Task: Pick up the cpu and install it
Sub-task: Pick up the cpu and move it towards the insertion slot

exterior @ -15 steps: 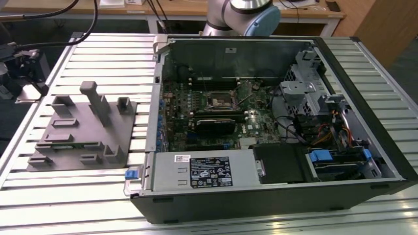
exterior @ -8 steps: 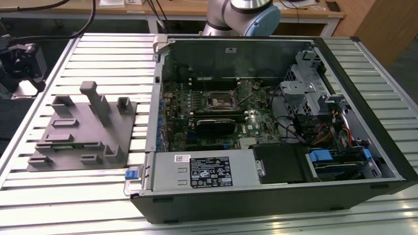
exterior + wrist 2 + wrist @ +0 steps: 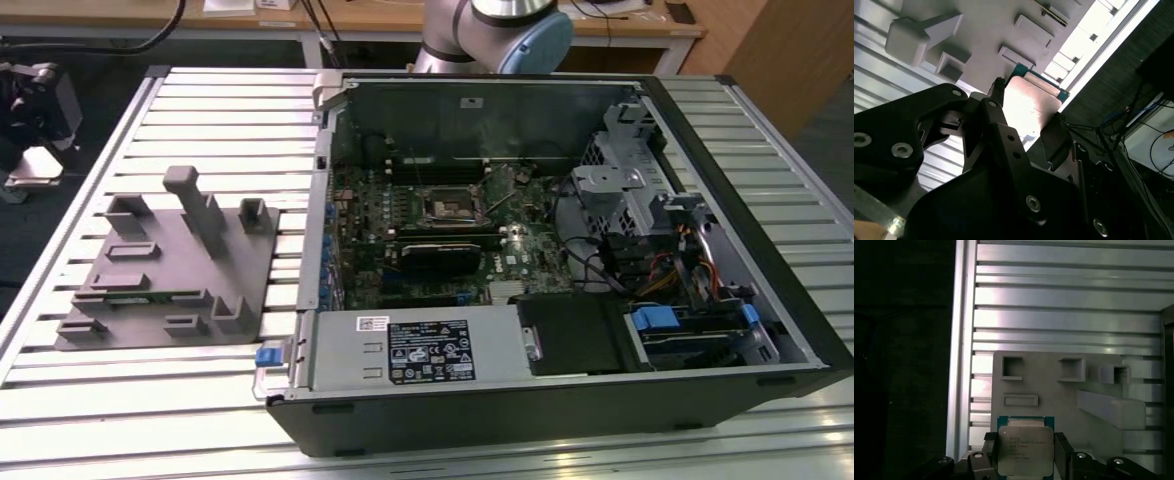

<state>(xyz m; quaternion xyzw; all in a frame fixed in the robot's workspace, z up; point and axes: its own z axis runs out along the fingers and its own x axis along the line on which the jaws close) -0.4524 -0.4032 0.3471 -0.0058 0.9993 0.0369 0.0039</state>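
While the black two-fingered gripper (image 3: 1025, 454) clamps the small flat square cpu with a pale silvery metal top (image 3: 1025, 450) by two opposite edges, the chip hangs clear above the grey moulded plastic tray (image 3: 1054, 390) in both wrist views. In the exterior view, that tray sits on the slatted aluminium table (image 3: 200, 110) at the exterior view's left. To its right lies the open black computer case (image 3: 534, 425), its dark square metal-framed socket (image 3: 447, 207) uncovered on the green board.
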